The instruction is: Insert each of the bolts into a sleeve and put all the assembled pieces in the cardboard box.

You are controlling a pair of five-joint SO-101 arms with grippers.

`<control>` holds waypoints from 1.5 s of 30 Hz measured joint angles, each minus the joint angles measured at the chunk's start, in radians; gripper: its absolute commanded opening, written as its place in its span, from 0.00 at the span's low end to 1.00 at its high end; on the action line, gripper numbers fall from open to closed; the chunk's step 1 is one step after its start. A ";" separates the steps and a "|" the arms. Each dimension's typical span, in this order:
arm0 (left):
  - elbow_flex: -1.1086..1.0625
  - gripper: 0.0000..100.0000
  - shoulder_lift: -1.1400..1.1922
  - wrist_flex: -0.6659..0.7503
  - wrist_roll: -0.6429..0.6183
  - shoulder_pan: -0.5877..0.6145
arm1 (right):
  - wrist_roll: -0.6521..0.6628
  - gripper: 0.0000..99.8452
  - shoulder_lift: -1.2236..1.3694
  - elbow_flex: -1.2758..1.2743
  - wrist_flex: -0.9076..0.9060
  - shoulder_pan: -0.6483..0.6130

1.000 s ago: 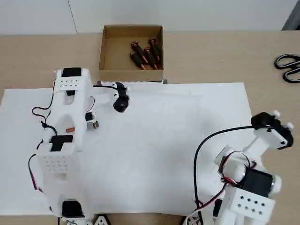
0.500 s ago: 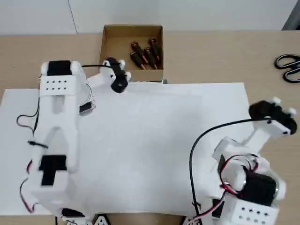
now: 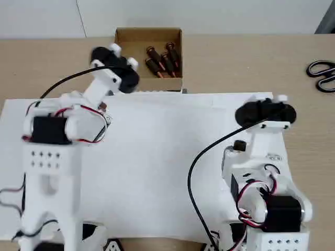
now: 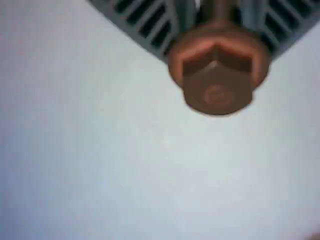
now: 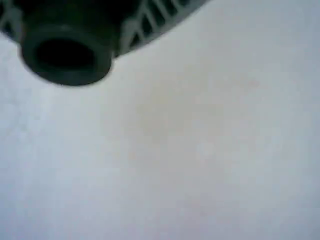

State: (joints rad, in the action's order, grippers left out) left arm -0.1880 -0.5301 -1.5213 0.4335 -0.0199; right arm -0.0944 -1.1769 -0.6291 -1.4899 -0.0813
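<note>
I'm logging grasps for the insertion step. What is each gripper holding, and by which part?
The left gripper clamps a copper bolt by its shank, hex head free; the right gripper clamps a black sleeve around its body, open end free.

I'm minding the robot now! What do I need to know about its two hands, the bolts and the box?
Left gripper: shut on a copper bolt, its head facing the wrist camera.
Right gripper: shut on a black sleeve, its open end in view.
Done: several assembled pieces lie in the cardboard box at the far side of the table.
Left: the bolt is not yet in the sleeve. Join them, then put that piece in the box.
</note>
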 measured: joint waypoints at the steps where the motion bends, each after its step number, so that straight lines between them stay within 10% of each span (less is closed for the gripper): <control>1: -0.049 0.01 -0.049 0.057 -0.057 -0.005 | 0.014 0.00 0.000 -0.012 0.031 -0.012; 17: -0.997 0.01 -0.884 0.779 -0.775 -0.068 | 0.040 0.00 0.000 -0.331 0.470 -0.305; 30: -1.100 0.01 -1.074 0.796 -0.934 -0.104 | 0.164 0.00 0.002 -0.580 0.783 -0.586; 45: -1.100 0.01 -1.077 0.671 -1.059 -0.245 | 0.336 0.00 0.002 -0.680 0.957 -0.618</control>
State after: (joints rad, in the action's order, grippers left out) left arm -1.2881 -1.6072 -0.8508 -0.6252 -0.2654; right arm 0.2417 -1.1753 -1.3088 -0.5324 -0.6997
